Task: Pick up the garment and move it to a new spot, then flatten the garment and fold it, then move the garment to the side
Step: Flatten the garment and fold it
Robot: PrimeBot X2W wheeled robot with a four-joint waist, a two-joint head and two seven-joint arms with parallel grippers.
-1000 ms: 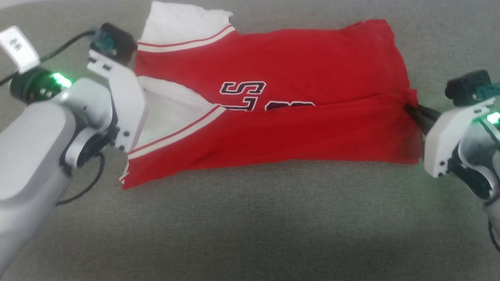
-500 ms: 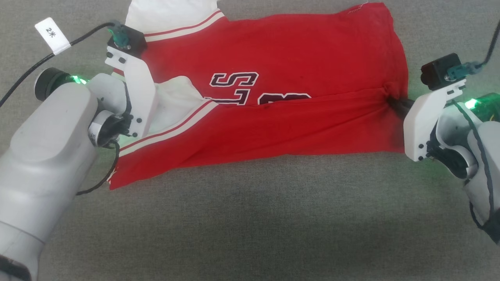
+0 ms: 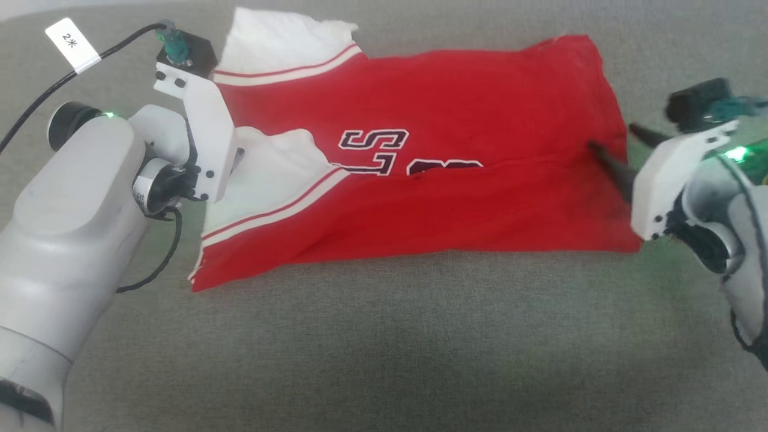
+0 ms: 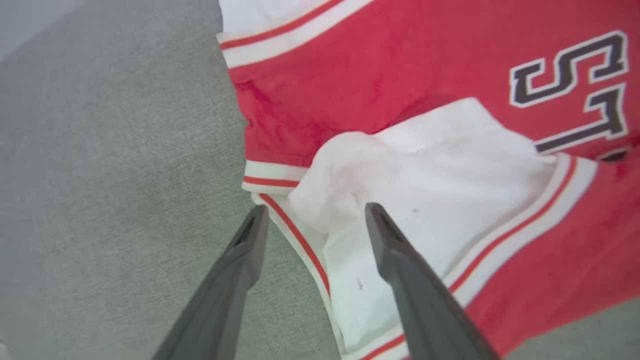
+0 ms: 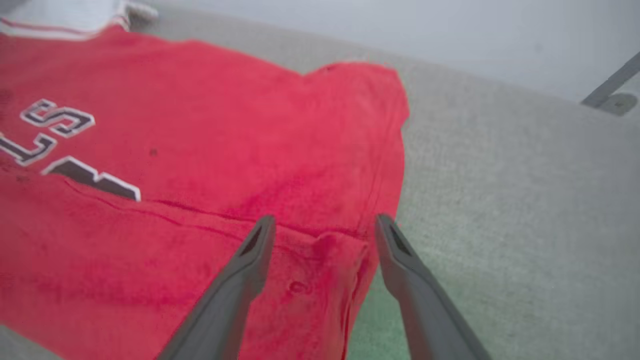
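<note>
Though ungripped, garment (image 3: 468, 102) on grey fabric (image 3: 384, 336).

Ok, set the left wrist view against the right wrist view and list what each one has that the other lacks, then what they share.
Left wrist view: the open left pincer straddling the edge of a bunched white sleeve. Right wrist view: the open right pincer over the hem edge of the garment, plus a grey metal strut in the background. Shared: the red garment, its black lettering, and the grey fabric surface.
</note>
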